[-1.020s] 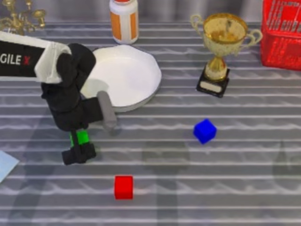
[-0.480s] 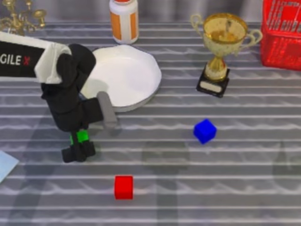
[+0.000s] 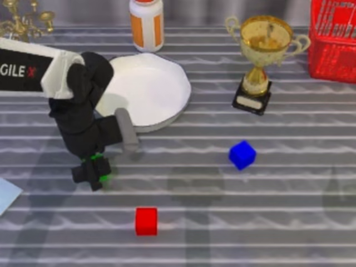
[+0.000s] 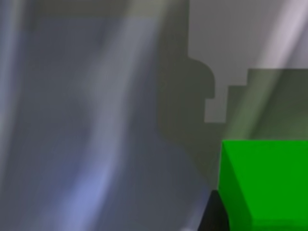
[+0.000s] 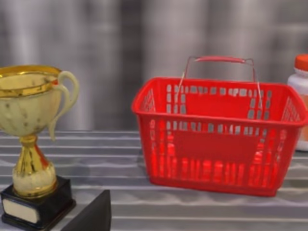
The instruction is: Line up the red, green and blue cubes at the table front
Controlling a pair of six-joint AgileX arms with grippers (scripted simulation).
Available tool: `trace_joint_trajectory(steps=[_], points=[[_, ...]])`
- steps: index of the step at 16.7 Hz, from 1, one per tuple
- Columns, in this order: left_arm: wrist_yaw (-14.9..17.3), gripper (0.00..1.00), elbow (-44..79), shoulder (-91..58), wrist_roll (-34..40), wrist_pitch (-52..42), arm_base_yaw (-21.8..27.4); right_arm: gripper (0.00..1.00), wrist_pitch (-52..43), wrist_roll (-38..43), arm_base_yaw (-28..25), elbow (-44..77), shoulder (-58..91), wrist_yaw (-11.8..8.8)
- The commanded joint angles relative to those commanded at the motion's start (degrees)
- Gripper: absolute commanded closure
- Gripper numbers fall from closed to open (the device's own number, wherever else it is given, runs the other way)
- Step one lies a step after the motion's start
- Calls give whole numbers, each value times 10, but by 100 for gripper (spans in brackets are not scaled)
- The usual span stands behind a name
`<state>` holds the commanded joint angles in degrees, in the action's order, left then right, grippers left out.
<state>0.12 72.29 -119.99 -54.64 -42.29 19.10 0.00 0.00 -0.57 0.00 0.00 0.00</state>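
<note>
My left gripper (image 3: pixel 92 173) points down at the table's left-middle, shut on the green cube (image 3: pixel 99 163); only slivers of green show between the black fingers. In the left wrist view the green cube (image 4: pixel 264 185) fills the lower corner against one dark finger (image 4: pixel 214 216). The red cube (image 3: pixel 146 221) lies alone near the table front, to the right of that gripper. Farther right and back sits the blue cube (image 3: pixel 242 154). My right arm is outside the top view, and its wrist camera faces the back right of the table.
A white bowl (image 3: pixel 183 89) lies just behind my left arm. At the back stand an orange-labelled bottle (image 3: pixel 147 22), a gold trophy (image 3: pixel 258 55), a red mesh basket (image 3: pixel 334 39) and a gold candelabra (image 3: pixel 25 22). A pale blue sheet (image 3: pixel 5 194) touches the left edge.
The left gripper's fingers have drawn together on the green cube, so less green shows now. The red and blue cubes have not moved.
</note>
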Motion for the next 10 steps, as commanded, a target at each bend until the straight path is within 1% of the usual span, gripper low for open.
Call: trace_joint_trajectory(steps=[5,6,8,10], points=[[0,100,0,0,0,0,0,0,0,0,0,0,0,0],[5,100,2,14,5,-12,0,0,0,0,0,0,0,0],[5,100,8,18,7,-22,-2,0,0,0,0,0,0,0],[5,100,25,31,10,-53,-7,0,0,0,0,0,0,0]])
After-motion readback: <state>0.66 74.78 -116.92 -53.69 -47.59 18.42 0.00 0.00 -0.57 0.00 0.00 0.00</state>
